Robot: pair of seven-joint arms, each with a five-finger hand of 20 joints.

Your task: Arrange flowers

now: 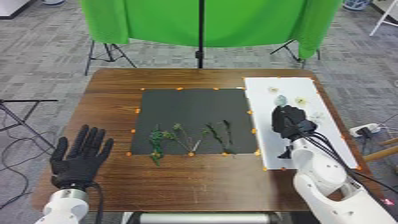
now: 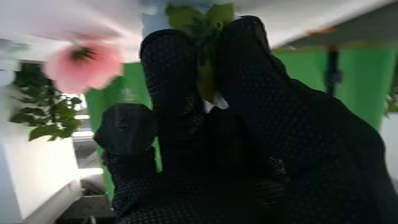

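My left hand (image 1: 78, 157) is open, fingers straight, at the table's left side. Over the white board (image 1: 277, 131) on the right is my right hand (image 1: 291, 121). In the right wrist view, my right hand (image 2: 266, 97) pinches a green leafy stem (image 2: 206, 75) between its fingers, leaves at the fingertips. Several green sprigs (image 1: 179, 131) lie side by side on the dark mat (image 1: 191, 102). Pale blooms (image 1: 302, 101) and a pale blue flower are on the board just beyond my right hand. A pink flower (image 2: 84, 62) stands near the hand in the right wrist view.
Orange tape marks edge the dark mat and the board. Bare brown wood (image 1: 178, 185) lies in front of the mat. Behind the table hangs a green cloth (image 1: 160, 22) on stands. Green foliage (image 2: 49, 112) shows beside the pink flower.
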